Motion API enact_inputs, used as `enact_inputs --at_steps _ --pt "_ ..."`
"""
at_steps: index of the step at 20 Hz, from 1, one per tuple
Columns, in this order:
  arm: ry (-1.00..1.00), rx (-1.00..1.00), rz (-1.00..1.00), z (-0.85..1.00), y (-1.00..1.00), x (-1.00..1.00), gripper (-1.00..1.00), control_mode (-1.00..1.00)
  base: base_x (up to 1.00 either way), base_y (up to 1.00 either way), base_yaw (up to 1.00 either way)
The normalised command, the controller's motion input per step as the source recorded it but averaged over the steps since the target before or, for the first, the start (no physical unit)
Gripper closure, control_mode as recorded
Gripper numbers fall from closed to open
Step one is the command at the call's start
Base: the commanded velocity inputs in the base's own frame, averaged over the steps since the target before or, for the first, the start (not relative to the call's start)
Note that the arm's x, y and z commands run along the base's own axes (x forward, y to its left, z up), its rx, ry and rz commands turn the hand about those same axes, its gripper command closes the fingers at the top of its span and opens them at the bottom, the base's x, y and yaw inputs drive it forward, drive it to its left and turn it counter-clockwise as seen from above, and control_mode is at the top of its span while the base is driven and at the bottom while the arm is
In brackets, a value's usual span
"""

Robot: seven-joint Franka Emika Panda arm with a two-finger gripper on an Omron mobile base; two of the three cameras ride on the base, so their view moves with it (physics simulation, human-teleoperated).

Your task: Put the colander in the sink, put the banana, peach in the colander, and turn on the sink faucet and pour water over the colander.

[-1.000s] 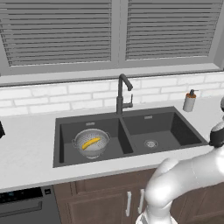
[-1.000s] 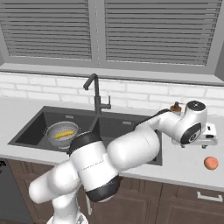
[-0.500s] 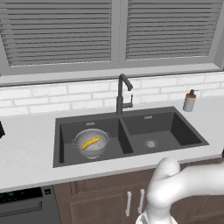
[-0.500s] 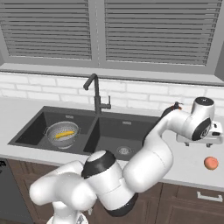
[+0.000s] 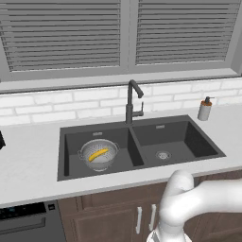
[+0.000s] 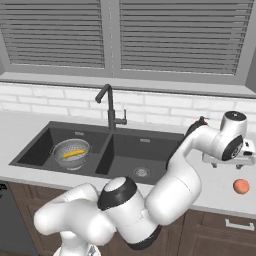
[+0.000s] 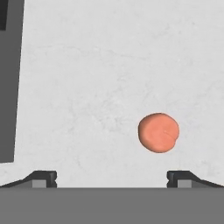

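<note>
The silver colander point(image 5: 98, 155) stands in the left basin of the dark sink point(image 5: 191, 141), and the yellow banana point(image 5: 98, 154) lies inside it. From the right side the colander point(image 6: 71, 152), the banana point(image 6: 73, 153) and the sink point(image 6: 155, 150) show again. The orange-pink peach point(image 6: 241, 186) rests on the counter right of the sink. My gripper point(image 6: 229, 164) hangs open above the counter, up and left of the peach. Looking down along my gripper point(image 7: 112, 179), the peach point(image 7: 159, 132) lies just inside the right fingertip point(image 7: 183, 178). The gooseneck faucet point(image 5: 132, 101) stands behind the sink's divider.
A soap dispenser point(image 5: 204, 109) stands at the back right of the counter. A dark strip of the sink point(image 7: 8, 87) runs down the left side of the hand view. White brick wall and shuttered windows stand behind. Cabinet doors point(image 5: 142, 220) sit below the counter.
My arm has stretched further right over the counter, carrying the open gripper closer to the peach. Colander, banana and peach have not moved.
</note>
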Motion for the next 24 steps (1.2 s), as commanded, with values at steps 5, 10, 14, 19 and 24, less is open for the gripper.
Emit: enact_inputs --at_steps 5,10,14,19,24 --pt "0.02 0.0 0.0 -0.19 0.0 0.0 -1.0 -1.0 0.0 0.0 0.0" --pt "0.02 0.0 0.0 -0.15 0.0 0.0 -1.0 -1.0 0.0 0.0 0.0" --pt "0.0 0.0 0.0 -0.13 -0.01 0.04 -1.0 -1.0 0.0 0.0 0.0" --pt "0.0 0.0 0.0 -0.13 -0.09 0.06 -1.0 -1.0 0.0 0.0 0.0" --pt "0.01 0.0 0.0 -0.11 -0.14 0.1 -1.0 -1.0 0.0 0.0 0.0"
